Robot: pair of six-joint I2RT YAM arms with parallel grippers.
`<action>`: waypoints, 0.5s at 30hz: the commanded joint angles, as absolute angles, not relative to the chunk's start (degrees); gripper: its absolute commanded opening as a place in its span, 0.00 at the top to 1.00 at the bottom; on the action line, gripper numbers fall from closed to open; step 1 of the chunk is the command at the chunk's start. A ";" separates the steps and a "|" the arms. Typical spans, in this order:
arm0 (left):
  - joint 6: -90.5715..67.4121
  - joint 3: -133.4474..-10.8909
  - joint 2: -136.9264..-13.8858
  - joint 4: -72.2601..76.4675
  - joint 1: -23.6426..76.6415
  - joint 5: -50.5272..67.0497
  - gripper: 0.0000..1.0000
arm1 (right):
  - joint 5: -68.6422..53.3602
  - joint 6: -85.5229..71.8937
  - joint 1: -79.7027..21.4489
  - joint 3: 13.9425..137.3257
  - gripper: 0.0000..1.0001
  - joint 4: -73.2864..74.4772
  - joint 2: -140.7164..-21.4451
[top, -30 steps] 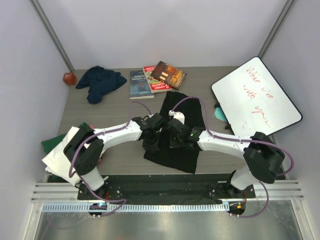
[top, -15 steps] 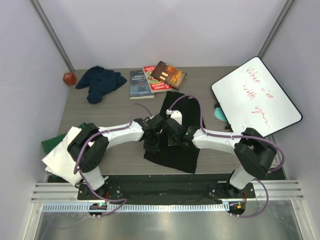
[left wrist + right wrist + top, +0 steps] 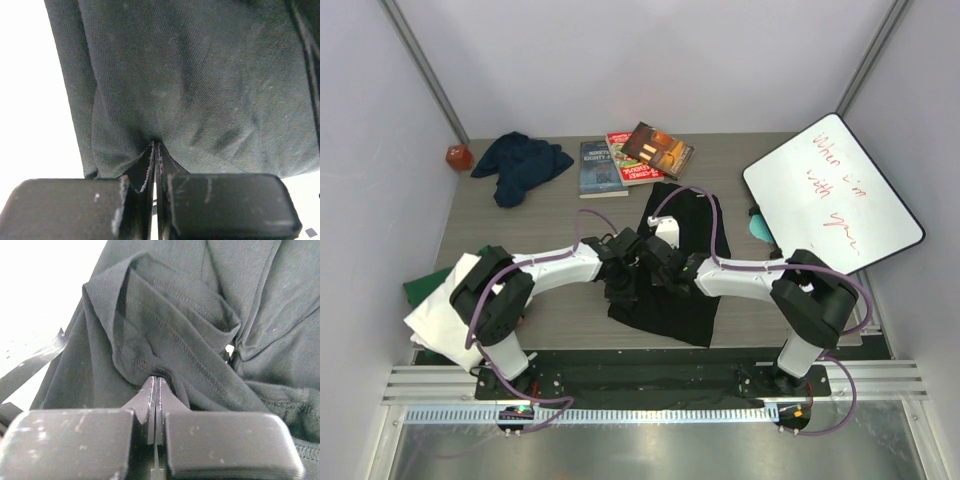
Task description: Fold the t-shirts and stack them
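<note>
The black t-shirt (image 3: pixel 670 310) lies on the surface (image 3: pixel 560 320), under the left gripper (image 3: pixel 156 146) and the right gripper (image 3: pixel 156 381). The left gripper is pinched tight on a bunch of its cloth. The right gripper, just beside it, is pinched tight on a folded hem. The navy t-shirt (image 3: pixel 520 165) sits well away, past the left gripper.

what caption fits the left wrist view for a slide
Left gripper shut on a pinch of the black t-shirt, cloth puckering around the grip.
</note>
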State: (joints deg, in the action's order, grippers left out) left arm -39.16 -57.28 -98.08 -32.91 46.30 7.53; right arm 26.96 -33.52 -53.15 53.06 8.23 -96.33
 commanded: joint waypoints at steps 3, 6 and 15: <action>-39.37 -54.23 -99.58 -30.67 47.73 2.90 1.00 | 33.83 -32.44 -51.07 53.00 0.99 4.93 -96.59; -39.46 -54.40 -99.93 -30.67 47.64 2.90 1.00 | 34.80 -31.03 -50.28 53.26 0.99 4.75 -96.50; -40.52 -53.26 -99.49 -29.97 47.37 2.55 1.00 | 33.93 -29.18 -45.97 52.47 0.99 2.47 -97.91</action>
